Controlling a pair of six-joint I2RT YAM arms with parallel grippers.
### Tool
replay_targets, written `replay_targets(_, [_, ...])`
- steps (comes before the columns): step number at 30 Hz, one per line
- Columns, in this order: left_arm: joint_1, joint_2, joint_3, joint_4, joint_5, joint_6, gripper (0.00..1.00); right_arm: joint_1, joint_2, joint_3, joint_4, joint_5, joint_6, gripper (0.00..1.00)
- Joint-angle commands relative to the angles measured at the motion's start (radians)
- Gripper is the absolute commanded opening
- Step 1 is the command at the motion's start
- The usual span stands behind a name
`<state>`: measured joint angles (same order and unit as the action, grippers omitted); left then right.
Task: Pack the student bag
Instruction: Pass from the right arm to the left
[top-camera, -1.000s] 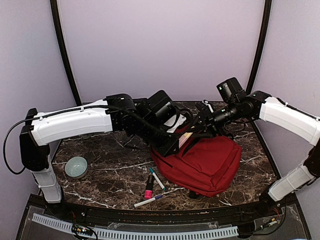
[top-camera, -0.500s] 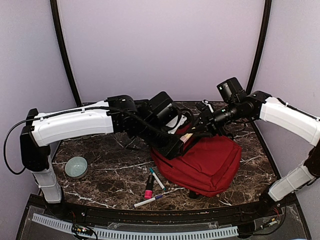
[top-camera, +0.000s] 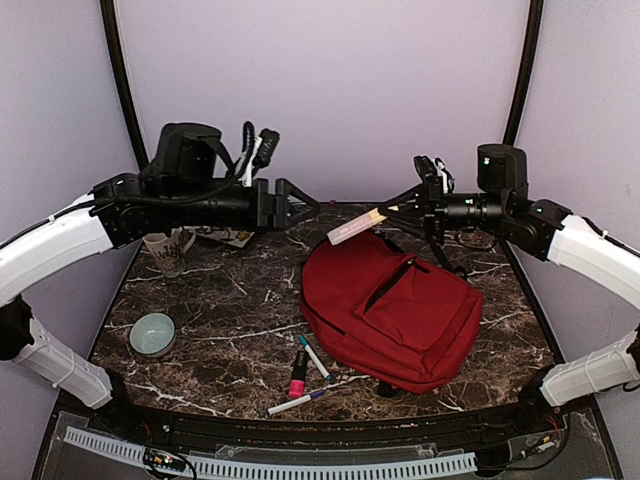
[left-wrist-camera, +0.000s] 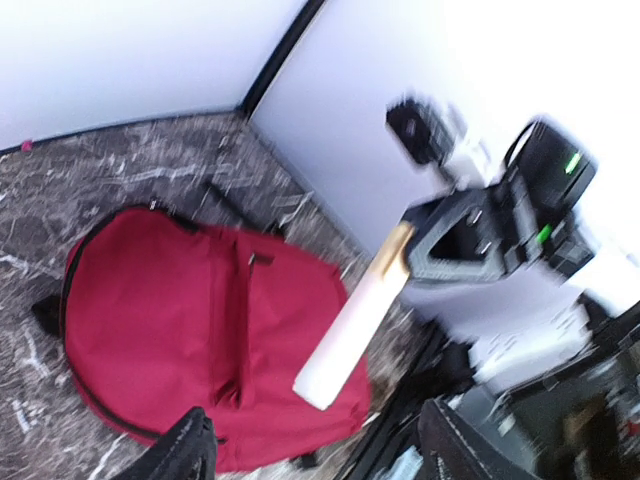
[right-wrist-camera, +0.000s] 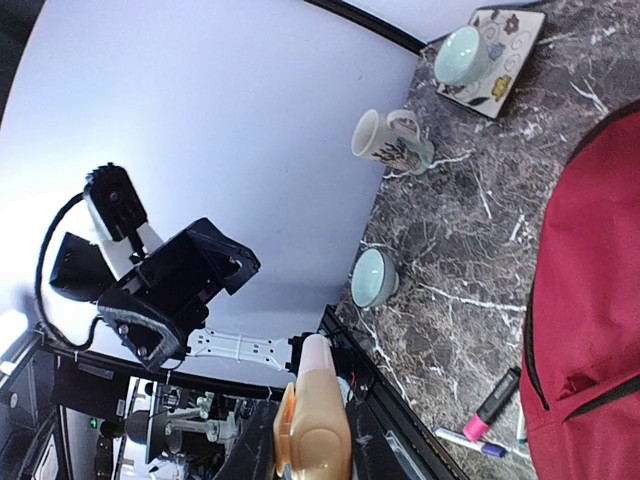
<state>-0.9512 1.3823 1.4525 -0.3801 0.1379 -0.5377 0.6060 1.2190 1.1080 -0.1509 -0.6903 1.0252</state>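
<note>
My right pincer (top-camera: 392, 209) pinches a pale stick (top-camera: 354, 228) at frame centre, above the red backpack (top-camera: 400, 320); my left pincer (top-camera: 312, 207) hangs spread just left of it.

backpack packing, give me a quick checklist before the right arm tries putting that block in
1. Grip on block: ok, right gripper is shut on one end.
2. Other arm clear: ok, left gripper is open, empty and raised to the left of the backpack.
3. Bag lying flat on the table: ok.
4. Opening ready: cannot tell, only a dark slit shows at the front pocket.
5. All pens packed: not ok, three lie beside the backpack.
</note>
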Motion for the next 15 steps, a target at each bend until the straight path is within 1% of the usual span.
replay_targets(1, [0.073,-0.102,-0.141,0.37,0.217,-0.217,0.71,-0.006,-0.03,-0.041,0.305,0.027,0.069,0.08])
replay_targets(5, [0.091,-0.097,-0.203,0.555,0.289,-0.325,0.7,-0.006,-0.055,-0.11,0.518,0.03,0.144,0.08])
replay_targets(9, [0.09,-0.048,-0.224,0.694,0.335,-0.407,0.63,-0.005,-0.057,-0.162,0.709,0.039,0.234,0.08])
replay_targets(11, [0.091,-0.025,-0.218,0.729,0.337,-0.418,0.61,-0.005,-0.052,-0.175,0.759,0.035,0.264,0.07])
replay_targets(15, [0.091,0.012,-0.215,0.774,0.32,-0.445,0.58,-0.004,-0.051,-0.176,0.781,0.039,0.273,0.06])
